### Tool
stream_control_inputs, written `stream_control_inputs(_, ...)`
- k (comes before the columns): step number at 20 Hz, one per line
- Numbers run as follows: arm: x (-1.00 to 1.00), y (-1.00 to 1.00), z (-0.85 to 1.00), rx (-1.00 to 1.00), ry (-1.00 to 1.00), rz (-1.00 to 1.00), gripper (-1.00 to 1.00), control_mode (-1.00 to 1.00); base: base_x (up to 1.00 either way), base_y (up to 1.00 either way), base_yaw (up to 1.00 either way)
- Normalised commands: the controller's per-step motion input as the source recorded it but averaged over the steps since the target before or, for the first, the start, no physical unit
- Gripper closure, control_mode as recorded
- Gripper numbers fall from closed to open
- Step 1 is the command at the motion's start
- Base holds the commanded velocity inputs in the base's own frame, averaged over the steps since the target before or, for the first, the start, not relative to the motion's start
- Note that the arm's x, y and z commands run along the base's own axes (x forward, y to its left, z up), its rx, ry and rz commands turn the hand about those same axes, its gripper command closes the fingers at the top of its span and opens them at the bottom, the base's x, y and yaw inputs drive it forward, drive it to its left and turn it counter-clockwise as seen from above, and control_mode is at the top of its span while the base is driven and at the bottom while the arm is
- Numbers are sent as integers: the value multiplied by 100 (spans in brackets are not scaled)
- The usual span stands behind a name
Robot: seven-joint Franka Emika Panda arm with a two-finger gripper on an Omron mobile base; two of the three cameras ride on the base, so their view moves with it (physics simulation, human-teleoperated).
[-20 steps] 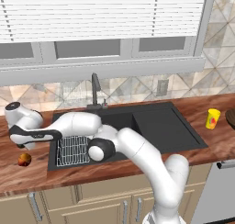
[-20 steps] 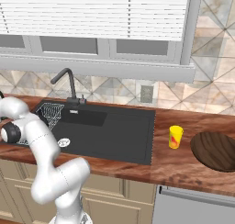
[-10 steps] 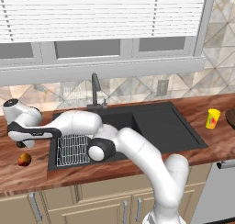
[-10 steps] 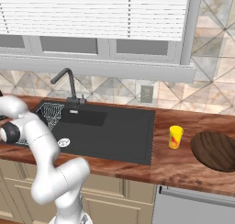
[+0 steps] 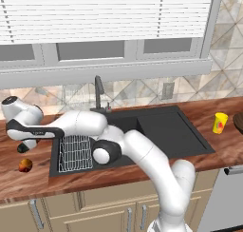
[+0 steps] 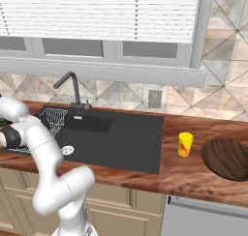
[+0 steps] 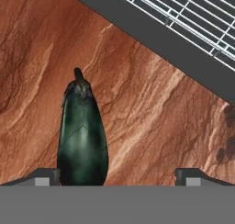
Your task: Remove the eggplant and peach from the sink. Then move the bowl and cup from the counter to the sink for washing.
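Note:
The eggplant (image 7: 82, 136), dark green and glossy, lies on the brown counter left of the sink (image 5: 156, 131). My gripper (image 7: 117, 177) hangs open just over it, with the eggplant close to the left fingertip (image 7: 46, 176) and well apart from the right one. In the left base view the gripper (image 5: 23, 145) is at the far left, and the peach (image 5: 25, 165) rests on the counter just in front of it. The yellow cup (image 6: 184, 144) and the brown bowl (image 6: 227, 158) stand on the counter right of the sink (image 6: 111, 138).
A wire rack (image 5: 76, 152) sits in the sink's left part, close to my hand, and its corner (image 7: 183, 12) shows in the hand view. The dark faucet (image 5: 98, 91) rises behind the basin. My arm stretches across the sink's left half.
My hand has lifted slightly above the counter at the far left. The peach, cup and bowl have stayed where they were.

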Motion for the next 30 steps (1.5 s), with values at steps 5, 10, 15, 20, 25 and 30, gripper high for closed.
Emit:
stream_control_inputs(5, -17, -26, 8, 0, 0, -4, -100, -100, 0, 0, 0)
stream_control_inputs(10, -23, -32, 1, 0, 0, -6, -100, -100, 0, 0, 0)
stream_control_inputs(15, -16, -35, 0, 0, 0, -7, -100, -100, 0, 0, 0)
stream_control_inputs(20, -11, -38, 0, 0, 0, -8, -100, -100, 0, 0, 0)
stream_control_inputs(25, -12, -38, 1, 0, 0, -4, -100, -100, 0, 0, 0)
stream_control_inputs(30, -19, -34, 9, 2, 0, -2, -100, -100, 0, 0, 0)
